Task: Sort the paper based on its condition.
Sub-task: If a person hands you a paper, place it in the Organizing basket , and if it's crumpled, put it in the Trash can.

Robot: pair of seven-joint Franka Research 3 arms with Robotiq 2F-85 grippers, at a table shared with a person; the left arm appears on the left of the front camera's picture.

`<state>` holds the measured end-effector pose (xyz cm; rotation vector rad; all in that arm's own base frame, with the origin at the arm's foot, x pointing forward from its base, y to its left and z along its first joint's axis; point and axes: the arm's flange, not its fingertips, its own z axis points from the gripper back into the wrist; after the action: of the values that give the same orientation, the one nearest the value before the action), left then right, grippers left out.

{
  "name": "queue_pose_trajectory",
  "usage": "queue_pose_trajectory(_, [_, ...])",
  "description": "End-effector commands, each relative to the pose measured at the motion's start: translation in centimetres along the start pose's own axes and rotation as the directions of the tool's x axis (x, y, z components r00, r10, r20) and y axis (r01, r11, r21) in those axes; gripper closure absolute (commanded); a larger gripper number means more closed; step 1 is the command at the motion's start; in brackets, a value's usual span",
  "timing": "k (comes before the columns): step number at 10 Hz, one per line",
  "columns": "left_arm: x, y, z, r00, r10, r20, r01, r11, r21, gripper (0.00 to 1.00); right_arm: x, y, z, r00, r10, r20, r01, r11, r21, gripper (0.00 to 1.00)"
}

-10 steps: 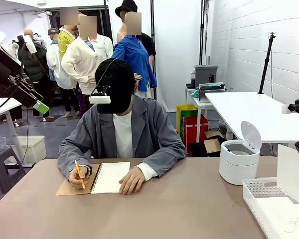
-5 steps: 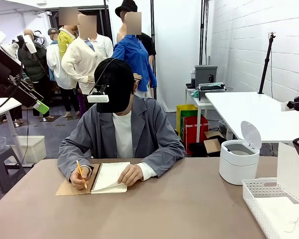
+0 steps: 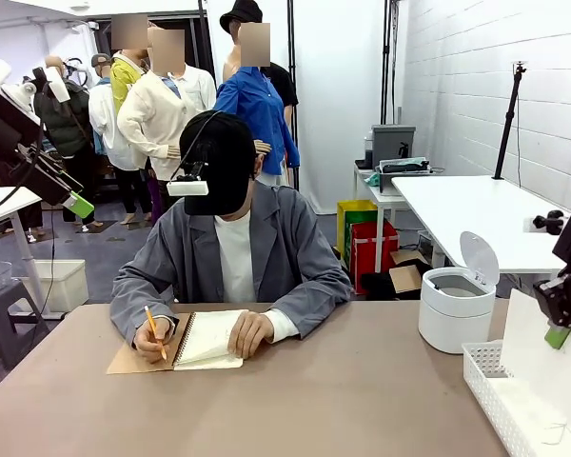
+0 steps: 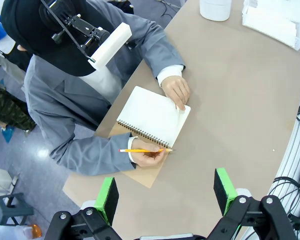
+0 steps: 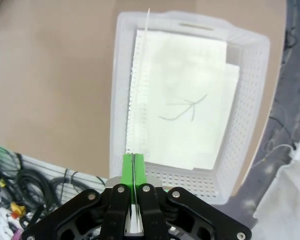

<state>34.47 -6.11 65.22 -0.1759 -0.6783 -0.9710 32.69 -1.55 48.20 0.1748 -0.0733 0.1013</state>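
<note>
From where I stand, the right gripper (image 5: pixel 133 167) has its green pads pressed flat together on a smooth sheet of paper (image 3: pixel 538 367), pinched near one edge. The rest of the page runs straight out from the jaws and down toward the white mesh basket (image 3: pixel 482 373) at the right end of the table. Looking along the fingers, the page is seen edge-on, a thin line over the basket's near wall. Below it, other flat sheets (image 5: pixel 185 100) already lie in the basket, the top one bearing a pencilled mark. I cannot tell whether the hanging page's lower edge touches them. Paper like this weighs next to nothing and has no stiffness. I would expect it to sway, curl and crease at the slightest snag, and to slide from the pads if the pinch eased, so a firm hold at the margin looks right. The left gripper (image 4: pixel 166 195) hangs well apart, high over the far side, its jaws spread wide with nothing between them, off to one side of the notebook (image 4: pixel 152 117) where a person is writing.
</note>
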Motion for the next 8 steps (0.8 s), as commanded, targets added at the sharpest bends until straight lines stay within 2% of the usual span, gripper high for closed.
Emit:
queue_pose_trajectory(1, [-0.1, 0.0, 0.0, 1.0, 0.001, 0.001, -0.001, 1.0, -0.002, 0.0, 0.3, -0.3, -2.7, 0.998, -0.054, 0.029, 0.054, 0.999, 0.0, 1.0])
queue_pose_trajectory(2, [-0.1, 0.0, 0.0, 1.0, 0.001, 0.001, -0.001, 1.0, -0.002, 0.0, 0.4, -0.8, -3.5, 0.998, -0.061, 0.034, 0.062, 0.998, -0.003, 1.0])
queue_pose_trajectory(4, [-0.1, 0.0, 0.0, 1.0, 0.001, 0.001, -0.001, 1.0, -0.002, 0.0, -0.2, -1.3, -5.4, 0.995, -0.094, 0.045, 0.091, 0.994, 0.063, 1.0])
queue_pose_trajectory(6, [-0.1, 0.0, 0.0, 1.0, 0.001, 0.001, -0.001, 1.0, -0.002, 0.0, -0.9, -1.9, -7.5, 0.991, -0.131, 0.025, 0.128, 0.986, 0.105, 1.0])
queue_pose_trajectory(7, [-0.1, 0.0, 0.0, 1.0, 0.001, 0.001, -0.001, 1.0, -0.002, 0.0, -1.3, -2.3, -7.9, 0.986, -0.166, -0.011, 0.166, 0.981, 0.099, 1.0])
queue_pose_trajectory(8, [-0.1, 0.0, 0.0, 1.0, 0.001, 0.001, -0.001, 1.0, -0.002, 0.0, -1.6, -2.5, -8.0, 0.985, -0.172, -0.027, 0.174, 0.98, 0.099, 0.81])
